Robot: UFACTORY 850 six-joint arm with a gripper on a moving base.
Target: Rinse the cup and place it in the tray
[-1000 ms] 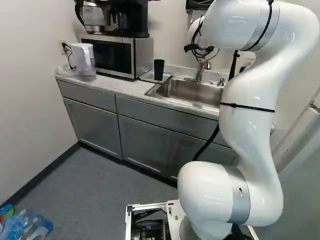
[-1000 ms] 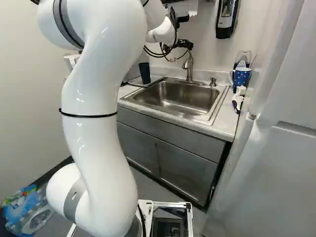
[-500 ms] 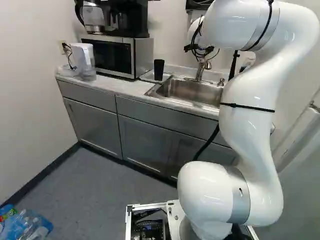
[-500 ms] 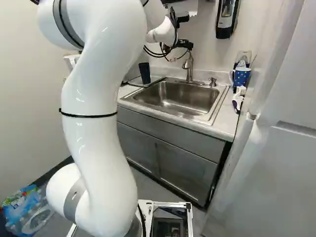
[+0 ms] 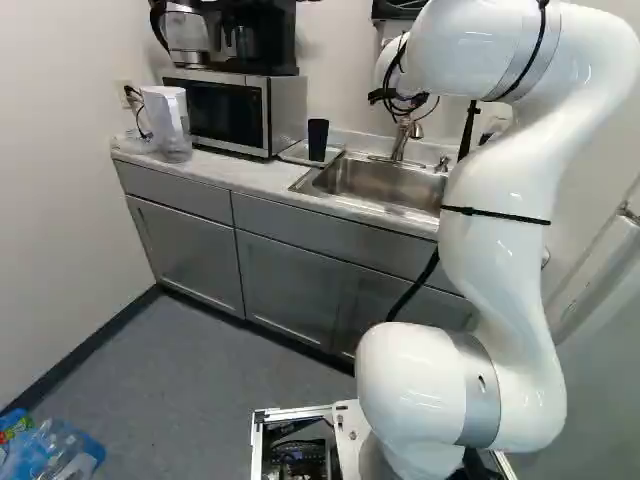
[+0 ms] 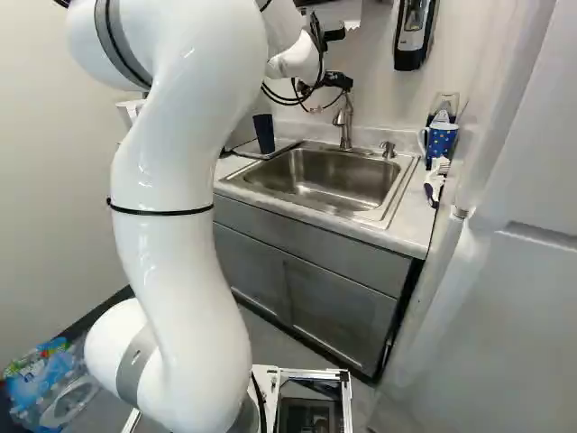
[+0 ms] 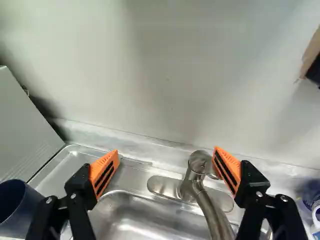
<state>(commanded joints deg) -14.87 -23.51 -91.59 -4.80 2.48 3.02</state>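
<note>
Hand (image 6: 332,81) spread wide, faucet (image 7: 192,186) showing between its fingers.

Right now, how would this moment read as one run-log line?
gripper: open, holding nothing | faucet: seen between its fingers | dark cup: upright on tray | tray: beside sink

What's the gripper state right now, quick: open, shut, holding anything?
Gripper: open, fingers spread wide, holding nothing; the faucet shows between them but isn't gripped.
</note>
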